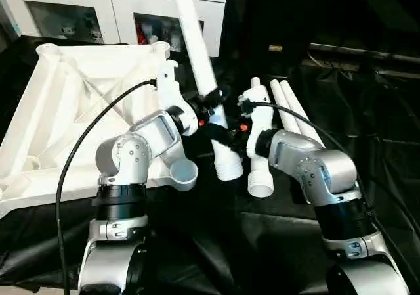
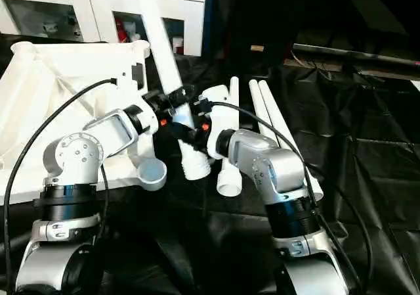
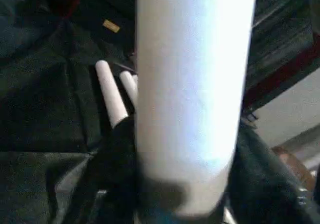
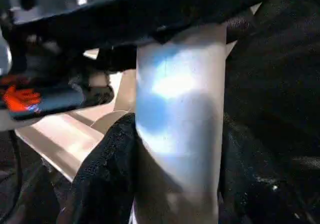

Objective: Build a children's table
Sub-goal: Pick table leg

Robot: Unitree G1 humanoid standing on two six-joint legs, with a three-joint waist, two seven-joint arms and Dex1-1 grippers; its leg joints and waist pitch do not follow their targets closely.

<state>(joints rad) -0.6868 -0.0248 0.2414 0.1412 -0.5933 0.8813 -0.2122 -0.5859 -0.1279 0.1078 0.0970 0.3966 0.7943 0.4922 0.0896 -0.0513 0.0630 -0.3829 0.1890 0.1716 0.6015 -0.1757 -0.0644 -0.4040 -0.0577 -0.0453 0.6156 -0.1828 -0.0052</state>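
Note:
The white tabletop lies upside down at the left, ribs up, with a round corner socket at its near right corner. One long white leg stands tilted over the black cloth, and its ribbed lower end hangs just right of that socket. My left gripper is shut on the leg's middle. Just below it, my right gripper is shut on the same leg. In the wrist views the leg sits between the black fingers.
Three more white legs lie on the black cloth at the right: one near my right wrist, two side by side behind it. White cabinets with glass doors stand at the back. A black cable arcs over my left arm.

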